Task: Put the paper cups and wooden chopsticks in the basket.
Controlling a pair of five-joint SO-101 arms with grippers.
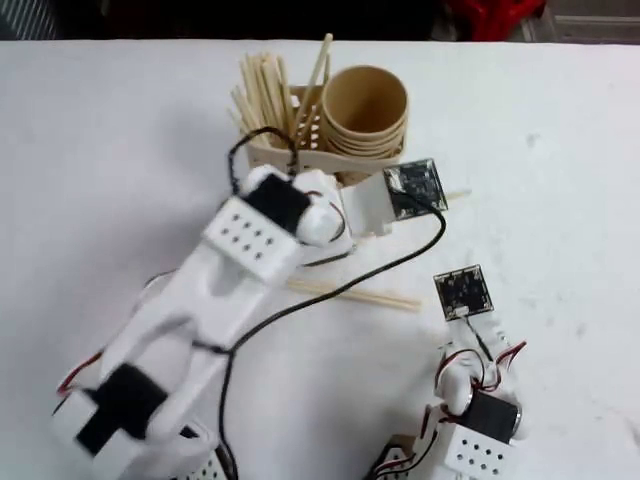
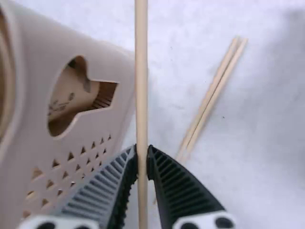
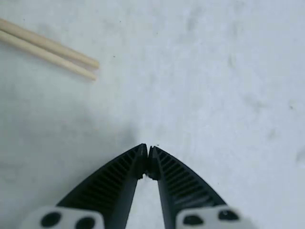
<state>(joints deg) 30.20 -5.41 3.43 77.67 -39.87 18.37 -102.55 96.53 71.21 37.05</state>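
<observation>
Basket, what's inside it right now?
Stacked paper cups and a bundle of wooden chopsticks stand in the basket. Its floor is covered by them.

Cups (image 1: 365, 110) and chopsticks (image 1: 260, 90) stand in the basket (image 1: 290, 158); a chopstick pair (image 1: 355, 293) lies on the counter (image 1: 540, 200) before it.

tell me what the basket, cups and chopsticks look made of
Basket: likely matte beige plastic, given the moulded triangular holes and smooth cut-out handle.
Cups: seemingly brown paper, with thin stacked rims.
Chopsticks: pale, unvarnished-looking wood or bamboo; grain too fine to tell.
</observation>
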